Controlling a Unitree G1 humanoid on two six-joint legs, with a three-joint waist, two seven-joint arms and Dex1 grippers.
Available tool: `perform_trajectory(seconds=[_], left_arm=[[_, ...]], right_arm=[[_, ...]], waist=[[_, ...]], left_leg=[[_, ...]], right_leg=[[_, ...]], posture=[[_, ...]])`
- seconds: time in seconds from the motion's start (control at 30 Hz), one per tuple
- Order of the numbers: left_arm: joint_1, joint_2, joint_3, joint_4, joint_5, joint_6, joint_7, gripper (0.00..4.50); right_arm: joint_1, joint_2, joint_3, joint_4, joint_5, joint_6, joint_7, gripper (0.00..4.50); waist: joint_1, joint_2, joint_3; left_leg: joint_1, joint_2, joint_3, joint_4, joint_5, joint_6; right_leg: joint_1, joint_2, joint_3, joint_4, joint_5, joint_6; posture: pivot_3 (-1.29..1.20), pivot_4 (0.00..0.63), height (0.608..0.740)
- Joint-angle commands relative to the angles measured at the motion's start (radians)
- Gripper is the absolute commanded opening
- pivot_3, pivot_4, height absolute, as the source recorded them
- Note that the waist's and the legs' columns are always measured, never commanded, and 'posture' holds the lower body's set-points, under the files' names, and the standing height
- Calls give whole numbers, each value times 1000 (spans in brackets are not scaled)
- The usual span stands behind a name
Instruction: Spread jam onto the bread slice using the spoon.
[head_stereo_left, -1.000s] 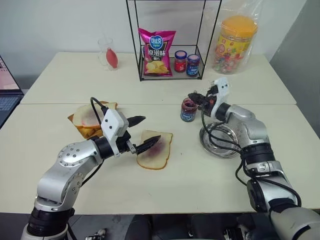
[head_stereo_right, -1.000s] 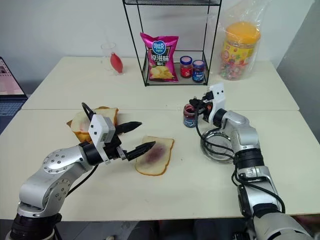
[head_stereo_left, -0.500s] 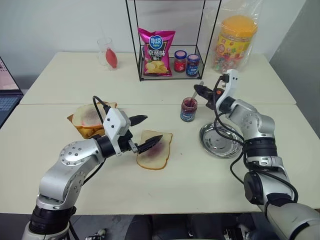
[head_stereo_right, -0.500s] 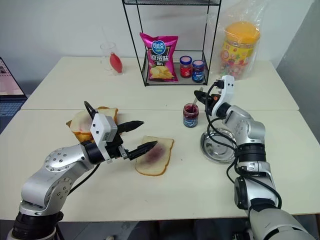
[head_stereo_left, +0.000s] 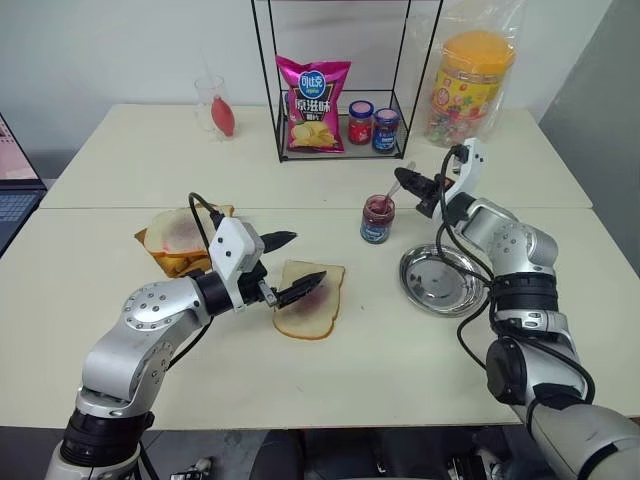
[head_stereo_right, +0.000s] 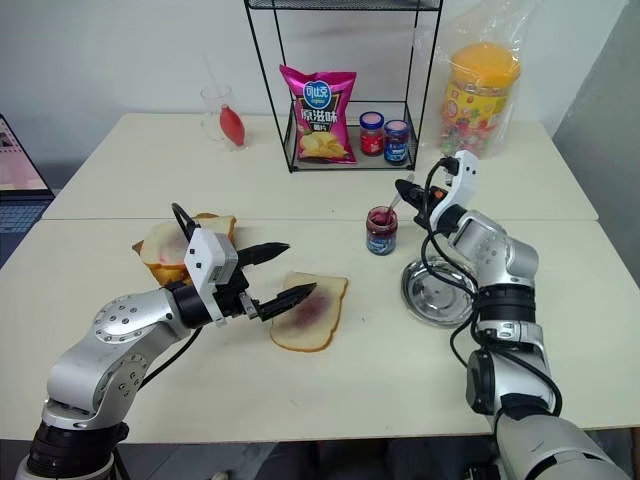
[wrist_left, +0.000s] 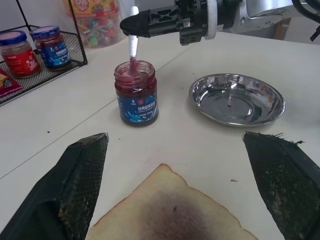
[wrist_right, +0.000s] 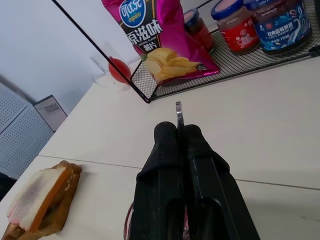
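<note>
Step in hand looks like loading jam: right gripper (head_stereo_right: 404, 189) pinches the spoon (wrist_left: 133, 37) handle, bowl down in the open jar (head_stereo_right: 381, 230). Left gripper (head_stereo_right: 277, 273) is spread wide over the bread slice (head_stereo_right: 309, 313), which lies between the toast stack (head_stereo_right: 172, 245) and the steel dish (head_stereo_right: 440, 295). Next: lift the spoon clear, carry it level to the purple patch, no drips

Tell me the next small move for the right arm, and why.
Probably lift the slim silvery spoon straight up out of the small open glass jam jar. The right claw is shut on the spoon's handle, and its bowl sits down in the dark red jam. The square white bread slice, between the left claw's open fingers, has just a thin purplish patch.
</note>
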Motion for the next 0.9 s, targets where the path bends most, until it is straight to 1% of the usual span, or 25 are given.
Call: perform_trajectory(seconds=[0.03, 0.47, 0.9], left_arm=[[-13, -4, 6, -13, 2, -23, -4, 4500], [-15, -8, -2, -8, 13, -33, -9, 4500], [-26, -8, -8, -3, 23, -36, -15, 4500]], right_arm=[[-37, 1, -35, -8, 43, 26, -22, 32], [-54, 16, -113, -17, 140, 110, -103, 32], [-64, 18, -145, -26, 192, 137, -150, 32]], waist=[[0, 0, 0], [0, 0, 0], [-1, 0, 0]], left_leg=[[0, 0, 0, 0, 0, 0], [0, 0, 0, 0, 0, 0], [0, 0, 0, 0, 0, 0]], right_leg=[[0, 0, 0, 0, 0, 0], [0, 0, 0, 0, 0, 0], [0, 0, 0, 0, 0, 0]], posture=[[0, 150, 740], [0, 150, 740], [0, 150, 740]])
